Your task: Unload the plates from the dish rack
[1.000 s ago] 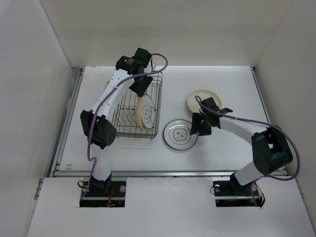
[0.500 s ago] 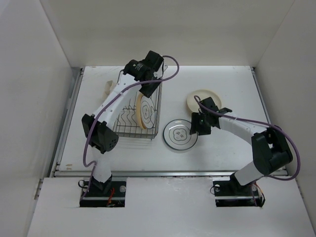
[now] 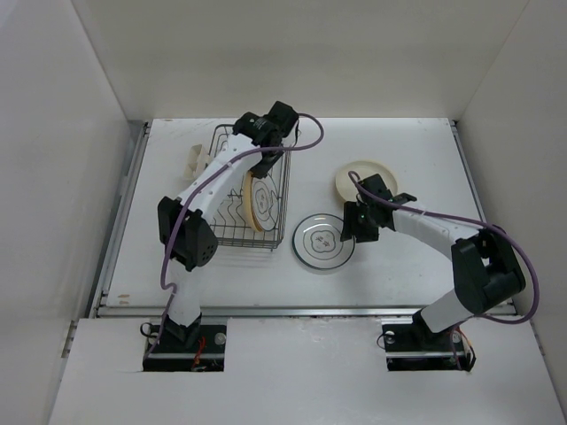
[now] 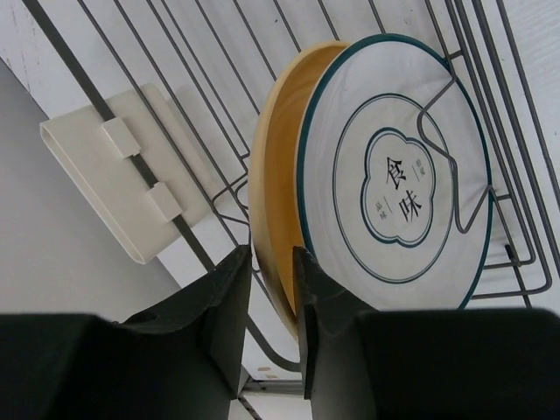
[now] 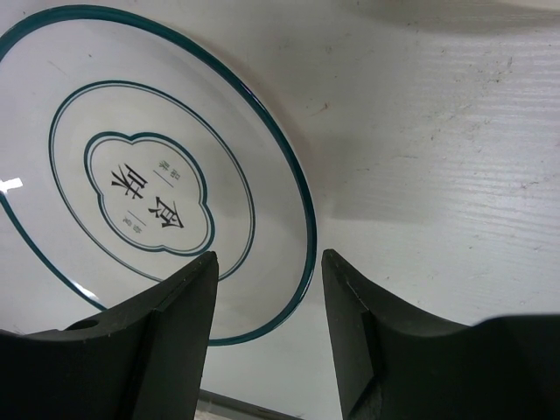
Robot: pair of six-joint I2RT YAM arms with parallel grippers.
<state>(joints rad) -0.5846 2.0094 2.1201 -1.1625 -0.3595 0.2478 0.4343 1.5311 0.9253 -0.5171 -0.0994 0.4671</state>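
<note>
The black wire dish rack (image 3: 232,208) holds two upright plates: a yellow-tan plate (image 3: 253,205) and a white plate with dark rings (image 3: 265,198). In the left wrist view, the left gripper (image 4: 271,262) straddles the rim of the yellow-tan plate (image 4: 280,175), its jaws closed on it, with the ringed plate (image 4: 394,175) just behind. From above, the left gripper (image 3: 262,164) is over the rack's far end. Another ringed plate (image 3: 323,241) lies flat on the table. The right gripper (image 3: 351,232) is open and empty over its right edge (image 5: 131,192).
A cream plate (image 3: 363,180) lies flat behind the right gripper. The rack's cream piece (image 3: 197,159) sticks out on its left side and shows in the left wrist view (image 4: 114,166). White walls enclose the table on three sides.
The left arm has swung its wrist to the right along the rack's far end and settled over the yellow-tan plate's rim. The right arm has barely moved.
</note>
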